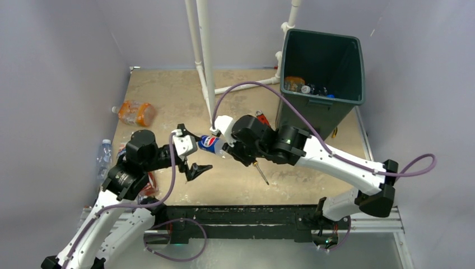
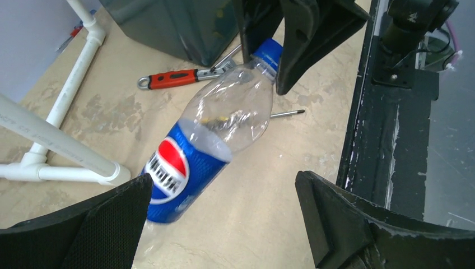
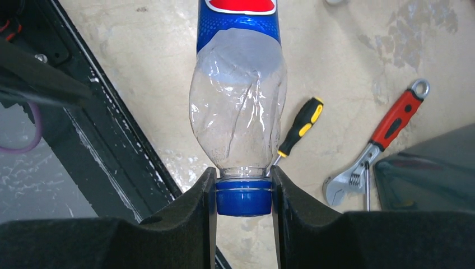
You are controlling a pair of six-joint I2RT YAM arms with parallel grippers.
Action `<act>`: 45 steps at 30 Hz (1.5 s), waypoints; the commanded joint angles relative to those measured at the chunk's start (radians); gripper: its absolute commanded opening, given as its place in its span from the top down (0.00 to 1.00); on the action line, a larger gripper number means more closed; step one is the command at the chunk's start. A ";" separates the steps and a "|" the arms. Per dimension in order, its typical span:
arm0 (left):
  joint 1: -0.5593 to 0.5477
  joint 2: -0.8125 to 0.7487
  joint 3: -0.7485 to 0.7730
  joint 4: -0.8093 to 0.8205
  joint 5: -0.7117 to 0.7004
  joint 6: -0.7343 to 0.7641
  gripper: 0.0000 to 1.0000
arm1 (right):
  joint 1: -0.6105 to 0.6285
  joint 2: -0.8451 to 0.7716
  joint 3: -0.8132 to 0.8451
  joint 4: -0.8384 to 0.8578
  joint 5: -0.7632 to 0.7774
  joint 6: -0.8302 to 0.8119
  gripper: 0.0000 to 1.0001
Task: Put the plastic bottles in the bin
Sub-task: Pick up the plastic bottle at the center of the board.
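A clear Pepsi bottle (image 1: 210,143) (image 2: 224,129) (image 3: 238,112) with a blue label hangs above the table. My right gripper (image 3: 243,172) (image 1: 225,148) is shut on its blue cap (image 3: 243,196). My left gripper (image 2: 223,180) (image 1: 193,150) stands wide open around the bottle's base end, its fingers apart from the bottle. The dark green bin (image 1: 313,115) (image 2: 168,22) stands at the far right with bottles (image 1: 294,84) inside. An orange-tinted bottle (image 1: 134,112) and a clear bottle (image 1: 103,157) lie at the table's left.
A red-handled wrench (image 2: 173,78) (image 3: 392,120) lies by the bin's near corner. A yellow-and-black screwdriver (image 3: 299,126) (image 1: 260,171) lies under the held bottle. White PVC pipes (image 1: 204,56) (image 2: 73,151) stand at mid-table. A black rail (image 1: 241,216) runs along the near edge.
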 commanded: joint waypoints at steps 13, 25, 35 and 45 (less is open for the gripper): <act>-0.144 0.141 0.093 -0.097 -0.281 0.157 0.01 | 0.085 0.007 0.222 0.045 -0.092 -0.106 1.00; -0.147 0.118 0.060 0.140 -0.063 0.020 0.43 | 0.084 -0.172 0.066 0.271 -0.245 -0.035 0.99; -0.148 0.129 0.062 0.232 -0.033 -0.178 1.00 | 0.085 -0.188 0.058 0.340 -0.281 0.032 0.41; -0.147 0.114 0.037 0.415 -0.106 -0.530 1.00 | 0.085 -0.515 -0.293 0.854 -0.095 0.215 0.01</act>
